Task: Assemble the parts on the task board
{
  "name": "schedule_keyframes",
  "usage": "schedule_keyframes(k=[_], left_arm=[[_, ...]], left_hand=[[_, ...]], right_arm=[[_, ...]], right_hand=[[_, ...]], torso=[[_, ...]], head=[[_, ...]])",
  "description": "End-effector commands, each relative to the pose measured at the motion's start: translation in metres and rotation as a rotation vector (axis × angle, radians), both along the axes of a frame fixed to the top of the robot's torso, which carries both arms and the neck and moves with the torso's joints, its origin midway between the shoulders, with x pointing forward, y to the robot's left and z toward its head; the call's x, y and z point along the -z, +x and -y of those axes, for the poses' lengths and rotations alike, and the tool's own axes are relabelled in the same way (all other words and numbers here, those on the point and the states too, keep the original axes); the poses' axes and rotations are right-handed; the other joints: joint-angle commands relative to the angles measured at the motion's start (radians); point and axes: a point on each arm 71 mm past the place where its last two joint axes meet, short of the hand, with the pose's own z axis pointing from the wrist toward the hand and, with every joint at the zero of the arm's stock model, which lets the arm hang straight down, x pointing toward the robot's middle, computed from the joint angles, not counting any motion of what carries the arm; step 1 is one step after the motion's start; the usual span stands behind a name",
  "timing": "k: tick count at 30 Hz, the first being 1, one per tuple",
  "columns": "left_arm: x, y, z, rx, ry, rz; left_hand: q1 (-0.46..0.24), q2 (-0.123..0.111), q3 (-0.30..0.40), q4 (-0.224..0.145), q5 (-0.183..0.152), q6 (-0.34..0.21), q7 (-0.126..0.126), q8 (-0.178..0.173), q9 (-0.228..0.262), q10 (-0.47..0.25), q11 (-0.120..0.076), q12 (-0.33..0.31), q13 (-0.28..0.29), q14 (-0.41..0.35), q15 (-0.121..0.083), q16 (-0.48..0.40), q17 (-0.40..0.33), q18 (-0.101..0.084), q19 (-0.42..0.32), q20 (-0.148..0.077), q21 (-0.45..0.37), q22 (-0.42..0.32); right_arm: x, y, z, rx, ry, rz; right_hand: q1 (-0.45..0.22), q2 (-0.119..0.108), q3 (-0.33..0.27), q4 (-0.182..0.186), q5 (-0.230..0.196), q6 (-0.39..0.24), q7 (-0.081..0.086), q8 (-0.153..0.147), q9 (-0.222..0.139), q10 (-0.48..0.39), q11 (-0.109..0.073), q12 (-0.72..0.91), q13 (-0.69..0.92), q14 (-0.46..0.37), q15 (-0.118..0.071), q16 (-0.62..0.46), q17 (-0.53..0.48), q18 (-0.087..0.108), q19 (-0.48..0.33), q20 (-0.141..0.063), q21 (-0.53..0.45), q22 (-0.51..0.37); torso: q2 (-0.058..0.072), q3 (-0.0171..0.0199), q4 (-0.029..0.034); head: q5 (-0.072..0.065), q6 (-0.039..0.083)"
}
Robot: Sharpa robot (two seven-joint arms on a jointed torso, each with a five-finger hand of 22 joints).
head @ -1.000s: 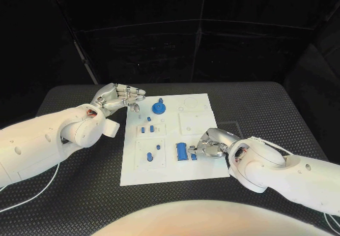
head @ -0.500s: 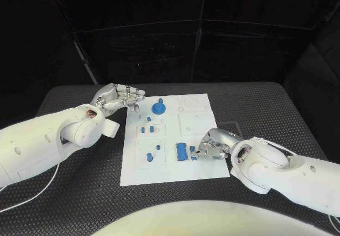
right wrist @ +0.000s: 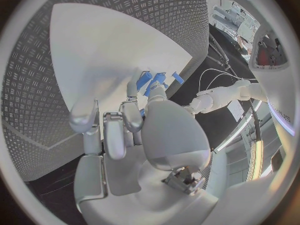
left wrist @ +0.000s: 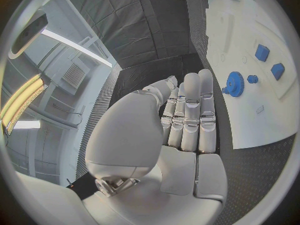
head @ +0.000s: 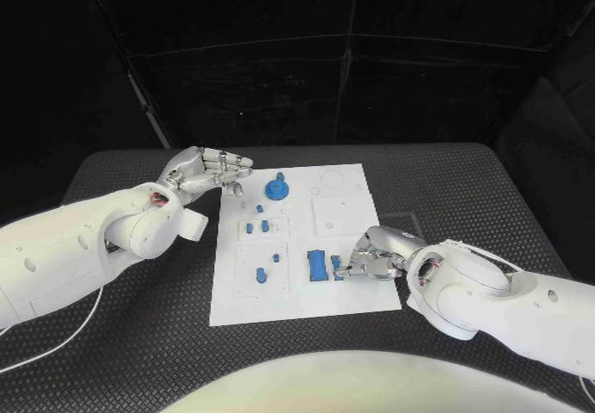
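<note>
The white task board (head: 295,297) lies mid-table. On it stand a blue gear (head: 278,187), two small blue blocks (head: 257,227), a blue peg (head: 261,275) and a long blue block (head: 319,264). My right hand (head: 376,252) hovers over the board's right side, thumb and a finger above a small blue part (head: 339,263) beside the long block. In the right wrist view those fingertips (right wrist: 133,88) overlap the blue pieces (right wrist: 145,79). My left hand (head: 208,169) hovers off the board's far left corner, fingers curled in, holding nothing. The left wrist view shows the gear (left wrist: 235,83) beyond its fingers (left wrist: 190,110).
The board carries several shallow square recesses, such as one on its right half (head: 342,213), and a ring outline (head: 334,181) at the far right. Black ribbed table (head: 483,198) surrounds the board on all sides. A white cable (head: 50,340) trails under the left arm.
The right hand has shifted slightly toward me at the long blue block, and the small blue part at its fingertips has stayed in place. The left hand has stayed still.
</note>
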Motion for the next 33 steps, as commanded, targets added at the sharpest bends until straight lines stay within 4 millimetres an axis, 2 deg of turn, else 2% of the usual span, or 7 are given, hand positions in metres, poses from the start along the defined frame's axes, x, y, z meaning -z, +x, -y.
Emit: schedule_keyframes(k=[1,10,13,26,33], left_arm=[[-0.001,0.000,0.001,0.011,-0.009,-0.001],[-0.001,0.000,0.002,0.012,-0.009,-0.001],[-0.001,0.000,0.001,0.011,-0.009,-0.001],[-0.001,0.000,0.002,0.011,-0.009,-0.001],[-0.001,0.000,0.002,0.011,-0.009,0.000]], left_hand=[[-0.003,-0.002,-0.001,-0.006,0.000,-0.005,0.003,-0.003,-0.001,-0.006,-0.003,0.006,-0.001,-0.007,-0.002,-0.006,-0.002,0.013,-0.005,0.000,-0.003,-0.002],[-0.002,-0.001,0.000,-0.007,0.000,-0.005,0.004,-0.003,-0.001,-0.008,-0.003,0.007,-0.001,-0.008,-0.002,-0.006,-0.002,0.013,-0.005,0.000,-0.004,-0.002],[-0.002,-0.001,0.000,-0.007,0.000,-0.005,0.004,-0.003,-0.001,-0.008,-0.003,0.007,-0.001,-0.008,-0.002,-0.006,-0.002,0.013,-0.005,0.000,-0.004,-0.002],[-0.002,-0.001,0.000,-0.007,0.000,-0.005,0.004,-0.003,-0.001,-0.008,-0.003,0.007,-0.001,-0.008,-0.002,-0.006,-0.002,0.013,-0.005,0.000,-0.004,-0.002],[-0.002,-0.001,0.000,-0.007,0.000,-0.005,0.004,-0.003,-0.001,-0.008,-0.003,0.007,-0.001,-0.008,-0.002,-0.006,-0.002,0.013,-0.005,0.000,-0.004,-0.002]], right_arm=[[0.001,0.000,-0.001,-0.024,-0.012,-0.009],[0.003,0.002,-0.003,-0.024,-0.015,-0.015],[0.004,0.002,-0.003,-0.024,-0.016,-0.017],[0.007,0.007,-0.005,-0.016,-0.020,0.001],[0.009,0.011,-0.007,-0.005,-0.016,0.015]], right_hand=[[0.010,-0.001,-0.002,-0.001,-0.009,-0.002,-0.005,0.005,0.002,0.010,-0.001,0.005,0.002,0.079,-0.008,0.006,0.136,-0.009,0.008,0.000,0.006,0.001],[0.028,0.005,0.002,-0.006,-0.011,-0.002,-0.005,0.006,0.004,0.009,-0.001,0.004,0.001,0.079,-0.008,0.007,0.137,-0.009,0.008,0.000,0.006,0.002],[0.031,0.006,0.003,-0.007,-0.011,-0.003,-0.005,0.007,0.004,0.009,-0.001,0.004,0.002,0.079,-0.008,0.007,0.137,-0.009,0.008,0.000,0.006,0.002],[0.056,0.017,0.008,-0.014,-0.008,-0.004,-0.006,0.009,0.007,0.010,-0.002,0.005,0.004,0.079,-0.009,0.007,0.137,-0.009,0.008,-0.001,0.007,0.003],[0.061,0.021,0.009,-0.015,-0.009,-0.003,-0.007,0.009,0.008,0.011,-0.002,0.007,0.006,0.079,-0.009,0.008,0.139,-0.009,0.009,-0.001,0.008,0.005]], torso=[[0.000,-0.0005,0.0008],[0.000,-0.0009,0.0030],[0.001,-0.0004,0.0003],[0.001,0.0003,0.0022],[0.001,0.0002,0.0002]], head=[[0.001,0.000],[0.004,-0.002],[0.006,-0.002],[0.007,-0.004],[0.010,-0.004]])
